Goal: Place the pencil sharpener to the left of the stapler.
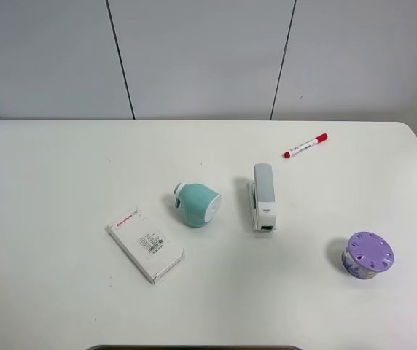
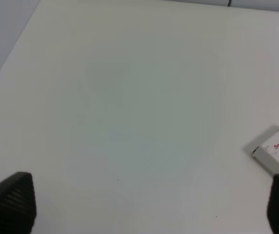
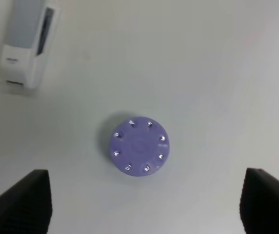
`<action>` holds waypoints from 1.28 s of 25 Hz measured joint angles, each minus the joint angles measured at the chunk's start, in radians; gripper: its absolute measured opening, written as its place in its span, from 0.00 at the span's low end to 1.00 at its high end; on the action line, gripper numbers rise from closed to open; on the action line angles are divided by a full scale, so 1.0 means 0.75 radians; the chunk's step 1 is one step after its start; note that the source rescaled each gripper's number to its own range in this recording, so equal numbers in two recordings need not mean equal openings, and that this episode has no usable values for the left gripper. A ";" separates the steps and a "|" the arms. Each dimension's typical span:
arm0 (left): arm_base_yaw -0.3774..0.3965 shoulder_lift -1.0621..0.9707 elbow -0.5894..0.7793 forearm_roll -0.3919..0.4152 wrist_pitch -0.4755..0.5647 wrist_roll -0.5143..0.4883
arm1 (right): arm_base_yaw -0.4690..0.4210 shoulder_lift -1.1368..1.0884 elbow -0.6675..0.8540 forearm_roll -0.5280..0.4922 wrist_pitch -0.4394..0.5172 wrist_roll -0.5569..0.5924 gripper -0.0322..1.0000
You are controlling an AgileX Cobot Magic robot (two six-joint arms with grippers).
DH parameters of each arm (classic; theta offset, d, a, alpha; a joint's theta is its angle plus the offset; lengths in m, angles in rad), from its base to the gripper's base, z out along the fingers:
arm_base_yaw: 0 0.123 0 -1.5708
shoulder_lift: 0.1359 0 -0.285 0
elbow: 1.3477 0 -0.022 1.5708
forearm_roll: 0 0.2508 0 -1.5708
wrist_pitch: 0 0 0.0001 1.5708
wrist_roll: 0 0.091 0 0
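On the white table (image 1: pixel 63 175), the pencil sharpener (image 1: pixel 197 203) already lies just left of the stapler (image 1: pixel 263 195); both the left gripper (image 2: pixel 144 204) and right gripper (image 3: pixel 144 204) hover wide, holding nothing.

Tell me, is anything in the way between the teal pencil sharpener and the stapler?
Nothing visible is. The pencil sharpener already lies left of the stapler, with only bare table between them. The white box sits farther left and nearer the front, out of the way. Neither arm shows in the overhead view.
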 joint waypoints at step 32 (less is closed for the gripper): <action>0.000 0.000 0.000 0.000 0.000 0.000 | -0.398 -0.876 0.524 0.032 -0.207 -0.006 0.36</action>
